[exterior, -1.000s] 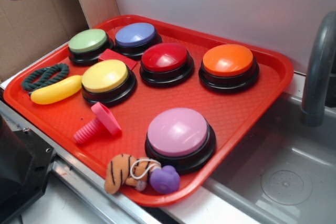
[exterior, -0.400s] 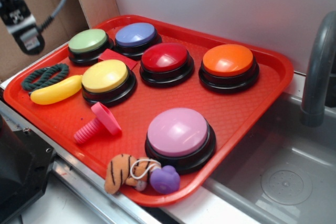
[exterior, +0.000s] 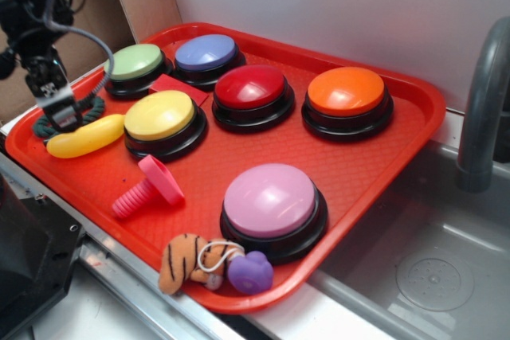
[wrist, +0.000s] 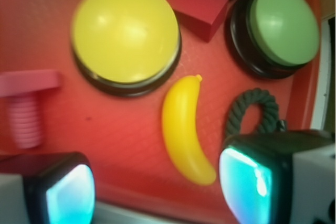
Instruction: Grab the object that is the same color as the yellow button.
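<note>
The yellow banana toy (exterior: 85, 138) lies on the red tray (exterior: 263, 153) at its left side, next to the yellow button (exterior: 162, 119). In the wrist view the banana (wrist: 185, 128) lies below the yellow button (wrist: 126, 31). My gripper (exterior: 62, 111) hangs over the dark green rope ring (exterior: 70, 115), just above the banana's far end. It is open and empty (wrist: 157, 190). The banana's lower end lies between the two pads, close to the right pad (wrist: 245, 184).
The tray also holds green (exterior: 134, 66), blue (exterior: 205, 55), red (exterior: 250, 91), orange (exterior: 346, 95) and pink (exterior: 269, 203) buttons, a pink toy bolt (exterior: 150, 185), a flat red block (exterior: 177, 87), and a tiger plush (exterior: 185, 262) with a purple toy (exterior: 250, 271). A sink (exterior: 430, 276) lies right.
My gripper has come into view from the upper left and dropped down toward the rope ring and banana. Nothing on the tray has moved.
</note>
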Tool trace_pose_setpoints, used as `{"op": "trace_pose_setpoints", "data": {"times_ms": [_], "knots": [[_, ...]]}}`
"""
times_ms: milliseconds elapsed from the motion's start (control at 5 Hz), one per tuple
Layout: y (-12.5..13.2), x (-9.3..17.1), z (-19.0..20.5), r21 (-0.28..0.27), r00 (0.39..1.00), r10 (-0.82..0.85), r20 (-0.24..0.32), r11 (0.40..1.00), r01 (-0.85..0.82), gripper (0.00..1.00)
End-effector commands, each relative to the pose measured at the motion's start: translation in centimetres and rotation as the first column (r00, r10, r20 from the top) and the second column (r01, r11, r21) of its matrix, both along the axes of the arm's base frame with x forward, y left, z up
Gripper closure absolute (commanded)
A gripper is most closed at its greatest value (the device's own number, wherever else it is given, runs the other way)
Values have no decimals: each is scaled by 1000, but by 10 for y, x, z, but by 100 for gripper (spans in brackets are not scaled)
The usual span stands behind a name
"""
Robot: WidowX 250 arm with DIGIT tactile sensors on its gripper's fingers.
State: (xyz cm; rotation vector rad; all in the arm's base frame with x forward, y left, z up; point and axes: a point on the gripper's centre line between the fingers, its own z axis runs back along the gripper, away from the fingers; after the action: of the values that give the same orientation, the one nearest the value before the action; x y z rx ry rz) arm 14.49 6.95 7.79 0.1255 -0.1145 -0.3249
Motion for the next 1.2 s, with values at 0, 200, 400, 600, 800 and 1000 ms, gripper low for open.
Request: {"op": "trace_pose_setpoints", "data": {"times_ms": [0, 200, 400, 600, 800, 1000], "knots": [[21, 10, -30, 27, 996, -83, 16, 996, 82, 0], [27, 5, -40, 52, 997, -78, 7, 996, 78, 0], [34, 4, -49, 42, 997, -77, -6, 996, 77, 0], [36, 6, -60, 42, 997, -71, -32, 997, 72, 56], [40, 6, -67, 35, 998, -26, -62, 999, 28, 100], [40, 6, -58, 45, 999, 7, -53, 999, -5, 100]]}}
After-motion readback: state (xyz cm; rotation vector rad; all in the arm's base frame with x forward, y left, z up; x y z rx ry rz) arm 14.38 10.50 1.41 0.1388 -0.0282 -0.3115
